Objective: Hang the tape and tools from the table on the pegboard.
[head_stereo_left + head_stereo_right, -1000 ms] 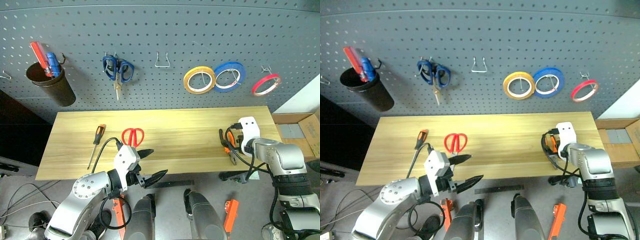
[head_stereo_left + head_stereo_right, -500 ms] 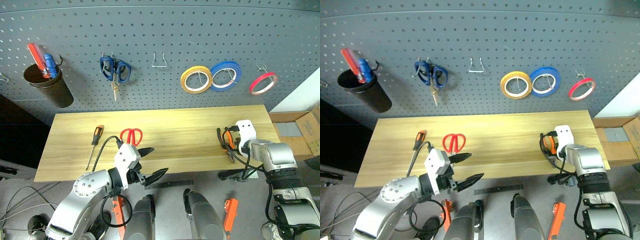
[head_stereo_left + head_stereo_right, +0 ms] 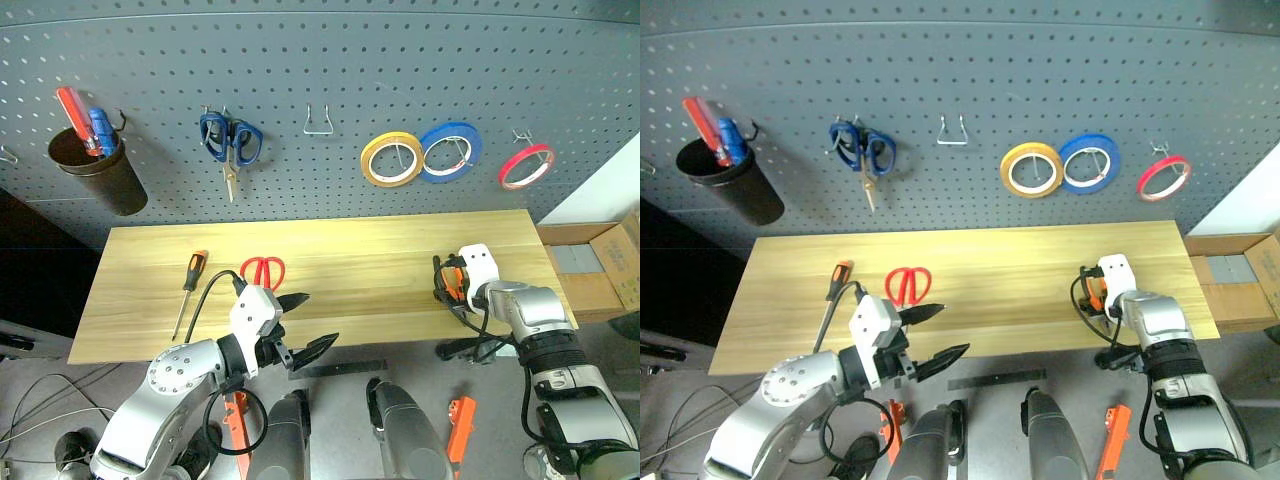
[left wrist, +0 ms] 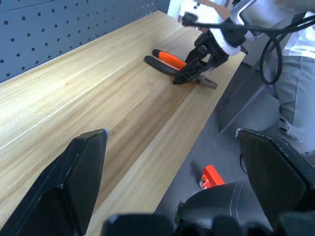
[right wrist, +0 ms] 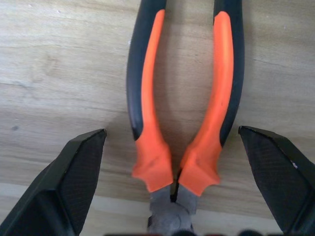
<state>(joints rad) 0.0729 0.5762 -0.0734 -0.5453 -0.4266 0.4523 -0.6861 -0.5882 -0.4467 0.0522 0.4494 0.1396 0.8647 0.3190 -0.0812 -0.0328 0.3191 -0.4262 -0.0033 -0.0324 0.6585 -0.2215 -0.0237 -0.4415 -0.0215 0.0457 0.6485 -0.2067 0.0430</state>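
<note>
right two-fingered black gripper (image 5: 172,196): fingers spread wide, empty, straddling orange-handled pliers with dark jaws (image 5: 179,98) flat on light yellowish wooden table (image 3: 350,270), near its right front edge. pliers' long axis in line with gripper, pivot nearest, handles running away between the fingers. left two-fingered black gripper (image 3: 305,325): open, empty, well apart at table's left front.

The pliers (image 3: 452,283) seem mostly hidden behind the right gripper (image 3: 447,292).
</note>
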